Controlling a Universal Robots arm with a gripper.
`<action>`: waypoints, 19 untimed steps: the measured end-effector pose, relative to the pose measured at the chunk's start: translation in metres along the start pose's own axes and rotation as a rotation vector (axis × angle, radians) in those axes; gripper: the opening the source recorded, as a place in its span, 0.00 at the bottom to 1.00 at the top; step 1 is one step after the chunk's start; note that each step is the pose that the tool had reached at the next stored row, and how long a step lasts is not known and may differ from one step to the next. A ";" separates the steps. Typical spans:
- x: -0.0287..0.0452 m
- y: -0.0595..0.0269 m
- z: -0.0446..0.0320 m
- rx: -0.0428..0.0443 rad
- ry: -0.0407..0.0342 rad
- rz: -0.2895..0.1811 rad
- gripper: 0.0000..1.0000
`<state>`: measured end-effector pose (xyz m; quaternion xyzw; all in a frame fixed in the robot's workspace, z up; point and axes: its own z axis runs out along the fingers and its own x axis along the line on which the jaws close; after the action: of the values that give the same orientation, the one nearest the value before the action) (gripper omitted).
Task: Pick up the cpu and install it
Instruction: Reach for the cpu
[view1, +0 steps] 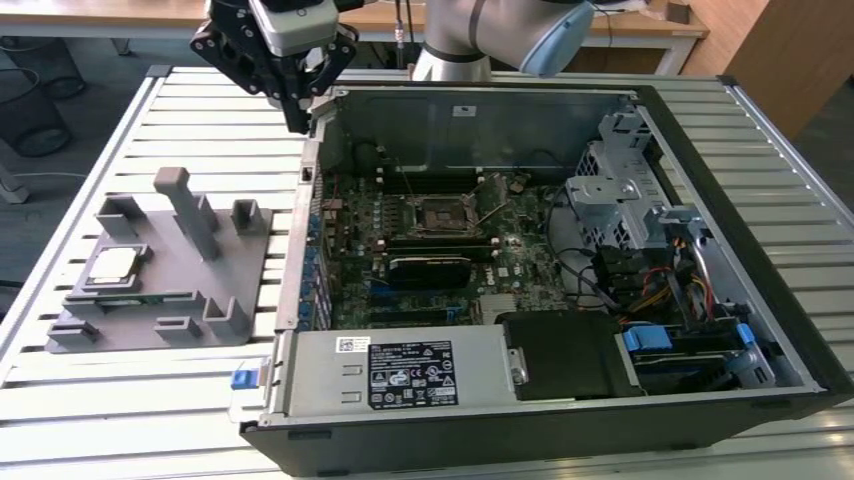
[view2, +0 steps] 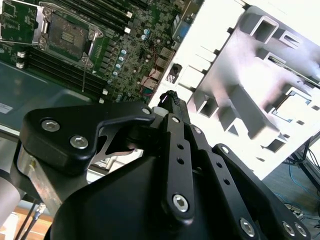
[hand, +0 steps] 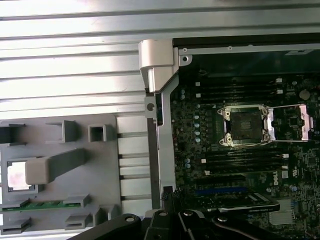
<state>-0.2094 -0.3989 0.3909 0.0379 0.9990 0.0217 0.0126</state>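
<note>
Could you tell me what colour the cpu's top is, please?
The cpu has a silver-grey top, best seen in the exterior view.

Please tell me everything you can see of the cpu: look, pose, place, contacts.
The cpu is a small flat square chip with a silver-grey, metal-looking lid and a thin darker rim. It lies flat, lid up, in a recess of the grey plastic fixture, at the exterior view's left of the open computer case. In the first wrist view a fixture post partly hides it. The fixture alone touches it; the gripper is apart from it, near a corner of the case.
</note>
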 end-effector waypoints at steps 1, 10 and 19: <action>0.0005 0.0000 0.0001 0.0000 0.0000 0.000 0.11; 0.0052 -0.0004 0.0002 0.0000 0.0002 0.000 0.11; 0.0109 -0.0008 0.0004 0.0000 0.0005 0.000 0.11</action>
<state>-0.2204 -0.3989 0.3902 0.0379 0.9990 0.0217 0.0123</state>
